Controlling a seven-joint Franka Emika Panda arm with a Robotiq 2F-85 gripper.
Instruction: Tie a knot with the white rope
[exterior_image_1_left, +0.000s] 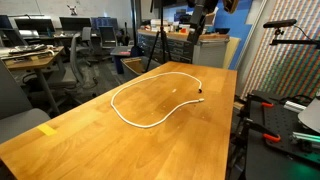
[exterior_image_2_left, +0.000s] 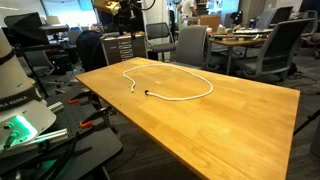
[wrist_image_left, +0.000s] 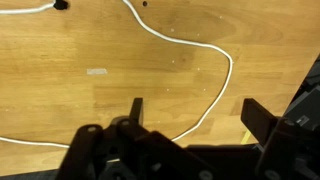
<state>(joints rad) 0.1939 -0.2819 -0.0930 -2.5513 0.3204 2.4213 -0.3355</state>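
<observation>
So, in an exterior view the white rope (exterior_image_1_left: 113, 101) lies on the wooden table (exterior_image_1_left: 90, 145) as one wide, open loop near the middle of the top. Its two ends come close together on the side toward the table's far right edge, where a dark tip (exterior_image_1_left: 200, 96) shows. The gripper (exterior_image_1_left: 203, 18) hangs high above the far end of the table, well apart from the rope; whether its jaws are spread cannot be told from here. A small piece of yellow tape (exterior_image_1_left: 47, 130) sits near the table's near left corner, and office chairs (exterior_image_1_left: 82, 48) stand behind.

In an exterior view from the opposite side, the rope (exterior_image_2_left: 210, 87) again forms a flat loop on the table (exterior_image_2_left: 235, 125), with a dark tip (exterior_image_2_left: 148, 93) toward the near edge. The robot arm (exterior_image_2_left: 122, 9) is at the top of the frame, above the far corner.

In the wrist view the gripper (wrist_image_left: 198, 110) is spread wide, its two dark fingers (wrist_image_left: 135, 110) apart and holding nothing. Beyond them a stretch of the rope (wrist_image_left: 230, 70) curves across the bare table (wrist_image_left: 60, 95), not touching the fingers. A dark rope tip (wrist_image_left: 60, 5) lies at the top left edge.
</observation>
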